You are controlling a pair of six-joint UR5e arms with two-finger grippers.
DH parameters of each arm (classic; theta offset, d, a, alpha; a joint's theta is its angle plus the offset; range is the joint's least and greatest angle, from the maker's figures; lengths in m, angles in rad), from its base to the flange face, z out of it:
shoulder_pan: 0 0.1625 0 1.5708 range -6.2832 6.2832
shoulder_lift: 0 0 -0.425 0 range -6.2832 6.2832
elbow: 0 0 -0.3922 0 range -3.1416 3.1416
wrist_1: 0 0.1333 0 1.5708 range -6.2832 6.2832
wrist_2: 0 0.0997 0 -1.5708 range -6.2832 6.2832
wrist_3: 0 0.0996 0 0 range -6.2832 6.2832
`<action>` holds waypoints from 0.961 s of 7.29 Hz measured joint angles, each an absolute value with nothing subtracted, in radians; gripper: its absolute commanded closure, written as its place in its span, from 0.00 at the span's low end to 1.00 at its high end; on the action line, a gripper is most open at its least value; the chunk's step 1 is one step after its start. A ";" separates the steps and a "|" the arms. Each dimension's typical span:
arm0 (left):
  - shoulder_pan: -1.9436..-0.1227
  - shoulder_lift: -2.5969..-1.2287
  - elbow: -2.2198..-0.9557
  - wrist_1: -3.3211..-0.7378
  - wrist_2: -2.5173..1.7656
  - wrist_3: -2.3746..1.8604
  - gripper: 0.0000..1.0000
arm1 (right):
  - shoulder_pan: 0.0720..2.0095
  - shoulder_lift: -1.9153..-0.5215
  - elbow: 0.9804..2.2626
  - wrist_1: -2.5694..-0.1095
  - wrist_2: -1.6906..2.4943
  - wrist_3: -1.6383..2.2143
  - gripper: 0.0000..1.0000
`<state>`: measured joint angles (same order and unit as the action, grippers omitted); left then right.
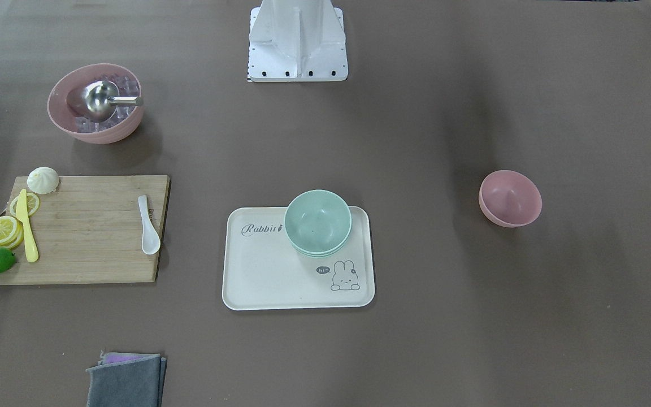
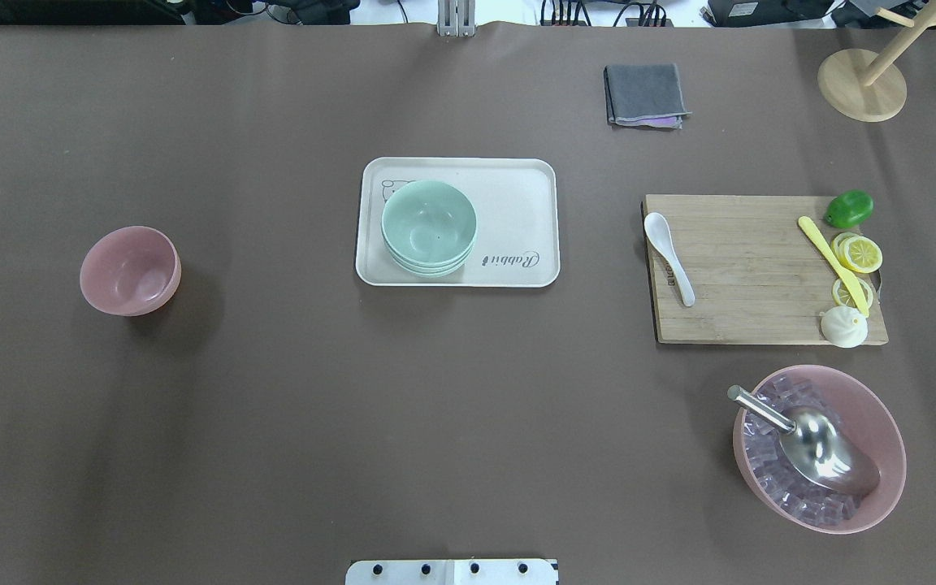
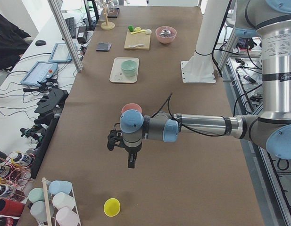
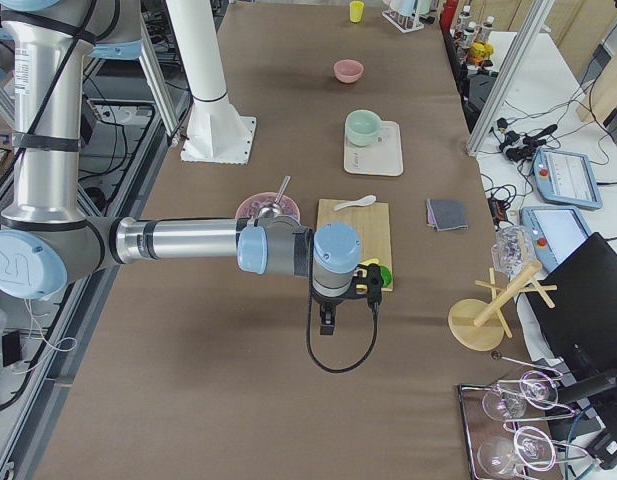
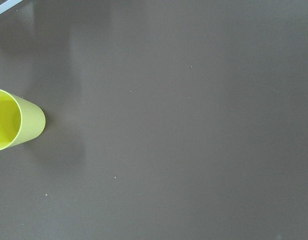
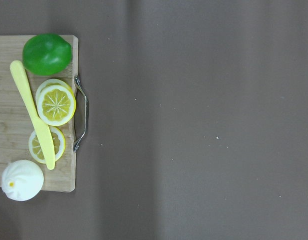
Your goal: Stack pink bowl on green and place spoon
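Observation:
The small pink bowl [image 1: 510, 198] stands upright and alone on the brown table, on my left side [image 2: 130, 270]. The nested mint-green bowls [image 1: 318, 222] sit on a cream rabbit tray [image 1: 269, 271] at the table's middle [image 2: 429, 227]. The white spoon [image 1: 147, 225] lies on the wooden cutting board [image 1: 88, 226], on my right side [image 2: 669, 257]. My left gripper [image 3: 131, 162] hangs above bare table well out past the pink bowl [image 3: 131, 108], near the yellow cup. My right gripper [image 4: 326, 325] hangs beside the board's outer end. I cannot tell whether either is open or shut.
On the board lie a yellow knife [image 6: 33, 115], lemon slices [image 6: 55, 104], a lime [image 6: 47, 54] and a white bun [image 6: 22, 180]. A larger pink bowl [image 2: 882, 422] holds a metal scoop and clear cubes. A grey cloth [image 2: 645, 95], a yellow cup [image 5: 14, 120] and a wooden stand [image 2: 861, 84] stand further out.

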<state>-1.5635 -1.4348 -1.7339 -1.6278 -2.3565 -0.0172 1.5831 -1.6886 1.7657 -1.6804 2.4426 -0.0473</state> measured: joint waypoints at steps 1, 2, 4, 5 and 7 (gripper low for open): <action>-1.564 -1.429 -1.734 -1.631 -2.360 -0.015 0.01 | 1.583 -1.689 1.765 -1.680 2.445 -0.048 0.00; -1.564 -1.425 -1.735 -1.632 -2.361 -0.014 0.01 | 1.583 -1.689 1.765 -1.680 2.446 -0.048 0.00; -1.565 -1.431 -1.742 -1.632 -2.361 -0.018 0.01 | 1.583 -1.689 1.766 -1.680 2.447 -0.048 0.00; -1.564 -1.440 -1.746 -1.632 -2.361 -0.028 0.01 | 1.583 -1.689 1.766 -1.680 2.447 -0.048 0.00; -1.560 -1.458 -1.740 -1.632 -2.360 -0.065 0.02 | 1.583 -1.689 1.767 -1.681 2.447 -0.047 0.00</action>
<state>-1.5602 -1.4576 -1.7399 -1.6324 -2.3602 -0.0654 1.5831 -1.6889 1.7673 -1.6807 2.4473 -0.0466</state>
